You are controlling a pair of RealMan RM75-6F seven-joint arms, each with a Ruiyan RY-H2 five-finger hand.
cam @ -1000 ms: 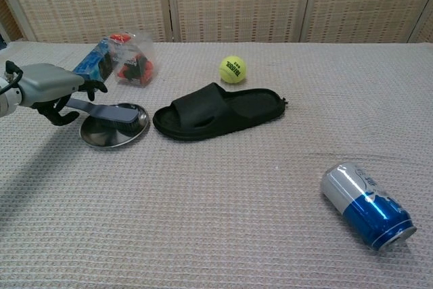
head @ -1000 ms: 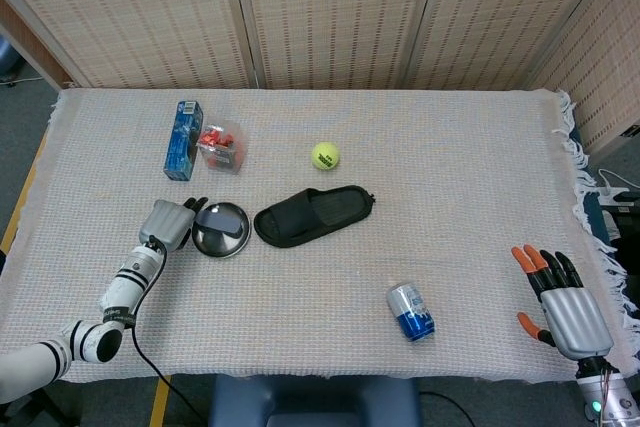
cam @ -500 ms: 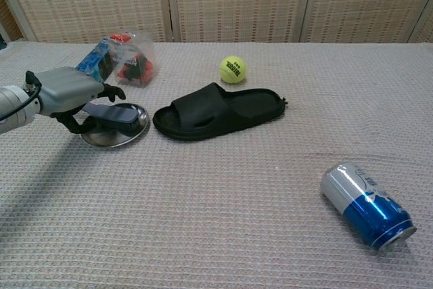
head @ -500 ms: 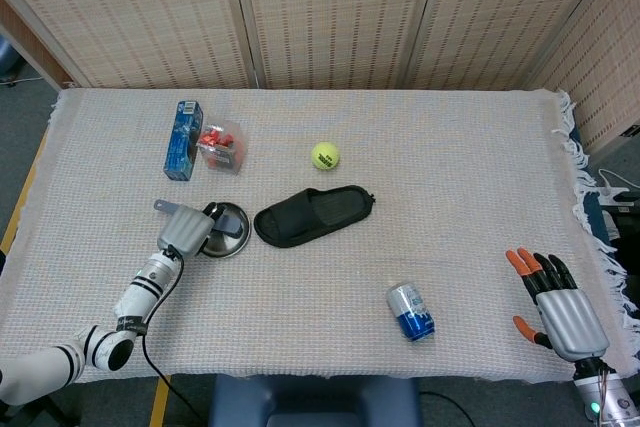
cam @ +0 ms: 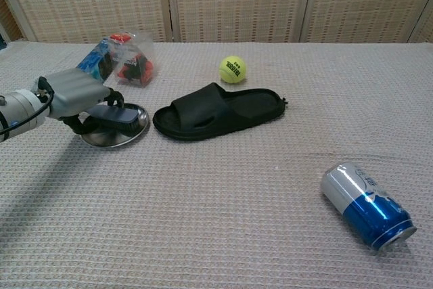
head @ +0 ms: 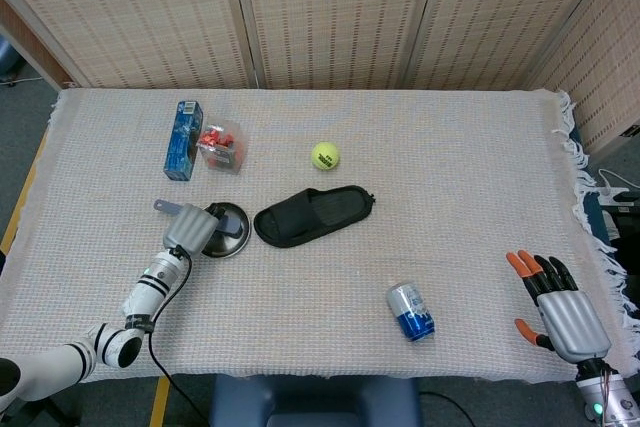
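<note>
My left hand (head: 190,228) (cam: 76,93) grips a brush by its grey handle (head: 165,206), with the dark brush head (cam: 116,117) lying in a round steel dish (head: 238,239) (cam: 108,137). The hand sits over the dish's left side. A black slipper (head: 313,214) (cam: 216,110) lies just right of the dish. My right hand (head: 560,309) hovers at the table's near right corner, fingers spread and holding nothing; it shows only in the head view.
A tennis ball (head: 325,155) (cam: 232,69) lies behind the slipper. A blue box (head: 183,139) and a clear bag of red items (head: 222,146) (cam: 132,65) sit at the back left. A blue can (head: 410,311) (cam: 366,205) lies on its side near the front.
My left hand has slid right along the brush, from beside the dish to over its left side. The right hand has dropped back slightly.
</note>
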